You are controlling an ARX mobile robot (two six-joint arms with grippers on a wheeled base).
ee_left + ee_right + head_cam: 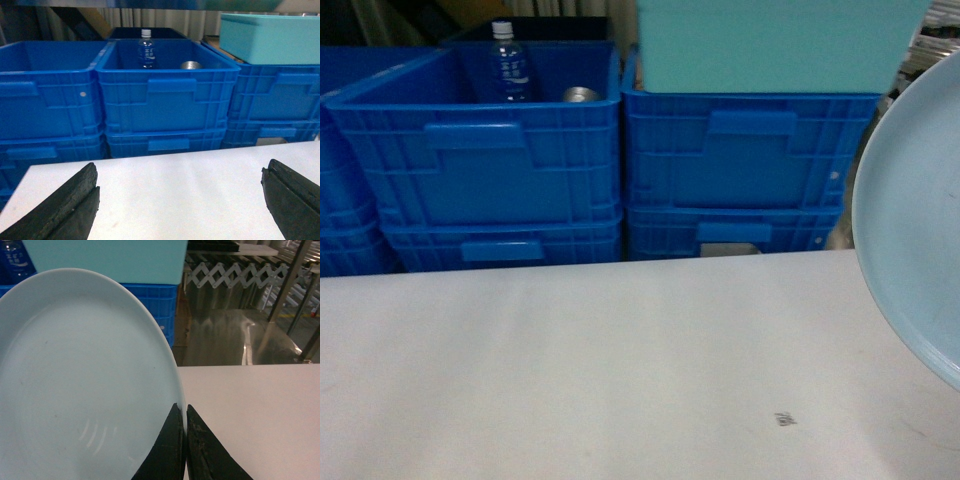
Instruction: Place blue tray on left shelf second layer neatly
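Blue tray (85, 380) is pinched at its rim by the right tool (186, 440), whose two dark fingers are pressed together on the edge, so the dish is carried tilted up off the white surface (600, 370) rather than lying on it. In the head view the tray (915, 220) shows only as a pale curved slab at the right edge of the surface; a thin rim grip like this suits sliding it flat onto a rack level, though it may let the dish swing.

The left tool (180, 200) hangs spread wide above the near part of the surface, holding nothing, seemingly parked out of the way.

Beyond the far edge stand stacked dark-blue crates (520, 150); one holds a water bottle (510, 65) and a metal can (580, 95), and a teal bin (770, 45) sits on the right stack. Farthest, right of the crates, shiny steel shelving (295, 280) shows; I cannot tell whether it is the left shelf.
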